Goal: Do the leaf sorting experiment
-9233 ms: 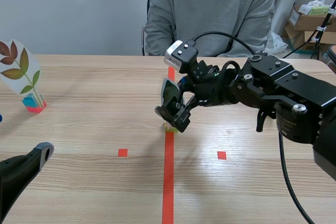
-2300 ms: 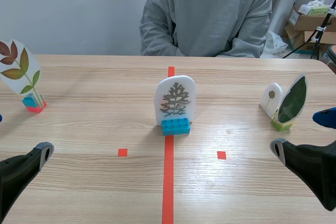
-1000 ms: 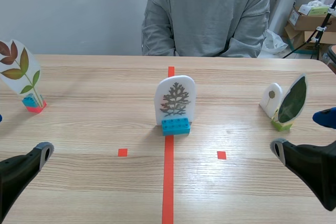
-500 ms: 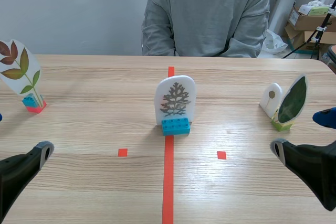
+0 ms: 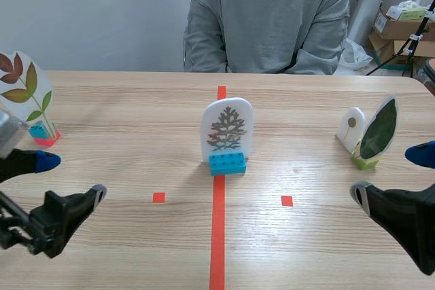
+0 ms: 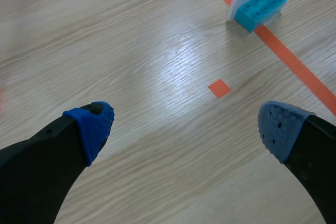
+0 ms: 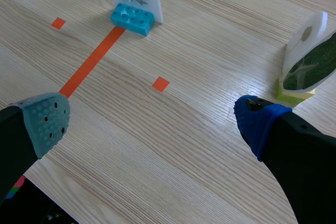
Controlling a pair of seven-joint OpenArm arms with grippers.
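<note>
Scene view: the fern card point(image 5: 227, 130) stands mid-worktop point(image 5: 136, 113), with the left claw point(image 5: 71, 176) and right claw point(image 5: 389, 172) nearer the robot, one on either side of it. Left wrist view: fingers point(image 6: 92, 127) wide apart, the card's blue brick point(image 6: 260, 8) ahead. Right wrist view: fingers apart too, card ahead.

i see bright, even light from overhead. a white glare patch sits on the table point(image 6: 178, 60) ahead of my left gripper point(image 6: 186, 127); the centre leaf card point(image 5: 227, 129) casts only a faint, soft shadow.

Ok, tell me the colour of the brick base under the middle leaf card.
The brick base is light blue; the scene view shows it best.
</note>
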